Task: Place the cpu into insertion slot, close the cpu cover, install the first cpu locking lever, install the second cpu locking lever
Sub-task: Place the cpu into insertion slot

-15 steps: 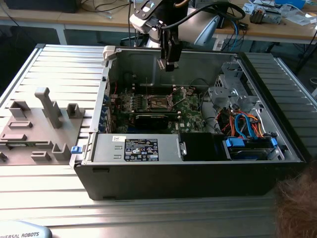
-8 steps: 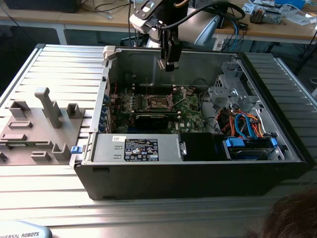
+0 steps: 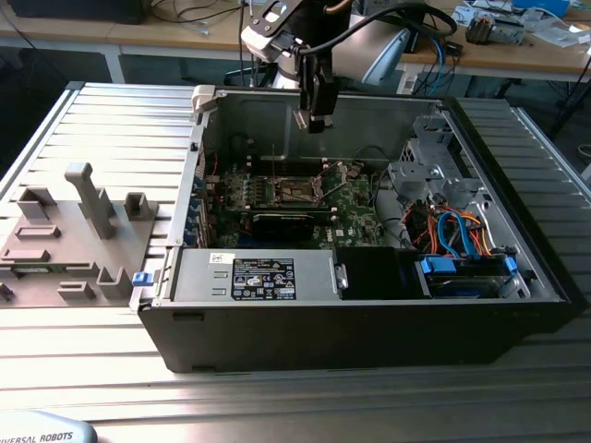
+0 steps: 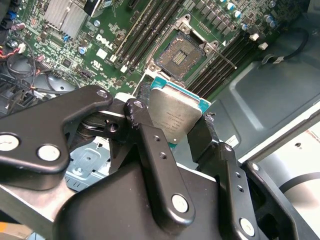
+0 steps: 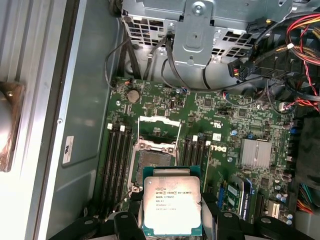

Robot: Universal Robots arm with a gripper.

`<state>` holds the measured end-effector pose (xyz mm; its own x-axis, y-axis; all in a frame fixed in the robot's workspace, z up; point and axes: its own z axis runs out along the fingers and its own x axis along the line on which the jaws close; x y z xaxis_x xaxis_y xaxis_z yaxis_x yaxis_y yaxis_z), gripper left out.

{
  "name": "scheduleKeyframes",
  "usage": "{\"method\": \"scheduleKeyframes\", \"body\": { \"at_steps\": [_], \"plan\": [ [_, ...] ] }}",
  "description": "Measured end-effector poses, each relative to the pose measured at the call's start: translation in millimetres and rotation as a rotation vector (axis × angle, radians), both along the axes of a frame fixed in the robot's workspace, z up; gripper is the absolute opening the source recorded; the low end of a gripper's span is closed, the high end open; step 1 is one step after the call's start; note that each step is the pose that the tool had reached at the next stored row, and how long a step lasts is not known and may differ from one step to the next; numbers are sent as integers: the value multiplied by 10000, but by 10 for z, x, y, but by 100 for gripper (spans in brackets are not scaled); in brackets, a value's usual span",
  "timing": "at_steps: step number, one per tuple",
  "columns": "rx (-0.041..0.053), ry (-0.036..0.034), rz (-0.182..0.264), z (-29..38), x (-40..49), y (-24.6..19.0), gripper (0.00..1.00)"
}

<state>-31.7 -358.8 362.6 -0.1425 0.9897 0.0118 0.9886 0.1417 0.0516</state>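
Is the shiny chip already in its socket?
No, in the second wrist view the gripper holds the cpu, and the insertion slot lies empty.

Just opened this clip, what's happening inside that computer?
A single robot arm's gripper hangs over the open computer case, its fingers clamped on the cpu by two opposite edges. The cpu is held in the air above the green motherboard, not yet seated. The insertion slot is bare, and the cpu cover stands swung open beside it.
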Motion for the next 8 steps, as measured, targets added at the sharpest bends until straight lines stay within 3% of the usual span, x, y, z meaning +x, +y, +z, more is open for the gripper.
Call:
{"method": "scheduleKeyframes", "body": {
  "at_steps": [8],
  "plan": [
    [0, 0, -148, 0, 0, 0, 54]
  ]
}}
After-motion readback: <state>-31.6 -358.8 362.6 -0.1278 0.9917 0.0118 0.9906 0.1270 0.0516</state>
